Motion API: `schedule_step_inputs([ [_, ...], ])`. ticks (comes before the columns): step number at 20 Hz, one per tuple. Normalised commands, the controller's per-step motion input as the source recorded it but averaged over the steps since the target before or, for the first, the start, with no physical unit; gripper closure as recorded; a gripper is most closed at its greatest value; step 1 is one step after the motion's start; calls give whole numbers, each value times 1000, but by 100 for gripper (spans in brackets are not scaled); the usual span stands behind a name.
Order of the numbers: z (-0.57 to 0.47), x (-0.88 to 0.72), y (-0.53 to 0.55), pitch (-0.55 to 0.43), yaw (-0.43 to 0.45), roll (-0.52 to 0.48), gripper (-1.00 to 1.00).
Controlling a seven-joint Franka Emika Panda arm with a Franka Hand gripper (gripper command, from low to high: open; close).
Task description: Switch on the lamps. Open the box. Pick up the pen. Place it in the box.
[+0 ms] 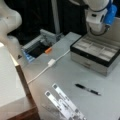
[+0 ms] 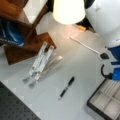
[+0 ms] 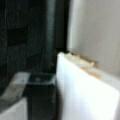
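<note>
Pincer [image 1: 98,28] hung above the open black-rimmed silver-grey box [image 1: 96,53] near its raised lid; spread or pressed together, cannot tell. Compartments pale, nothing in them. Slim black pen [image 1: 87,89] lay on the grey bench [image 1: 60,72], apart from the box. In a front view, white lamp shade [image 2: 68,11] glowed; pen [image 2: 67,88] left of the box [image 2: 106,101]. Wrist view: dark at left; at right a pale panel, probably the lid.

My arm [image 1: 96,13] is clad in smooth, glossy white shells with rounded, bulging joints, seen in both front views. Near my wrist sits a bright blue block [image 1: 110,12], and a thin black cable [image 1: 98,32] loops beneath it. In a front view a dark oval inset [image 2: 105,56] marks the white casing just above the blue part [image 2: 115,63].
</note>
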Motion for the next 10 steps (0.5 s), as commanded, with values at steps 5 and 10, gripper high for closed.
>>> schedule_step_inputs([
  [5, 135, 394, 248, 100, -6, 10, -100],
  [10, 80, 346, 265, 90, -33, -4, -100],
])
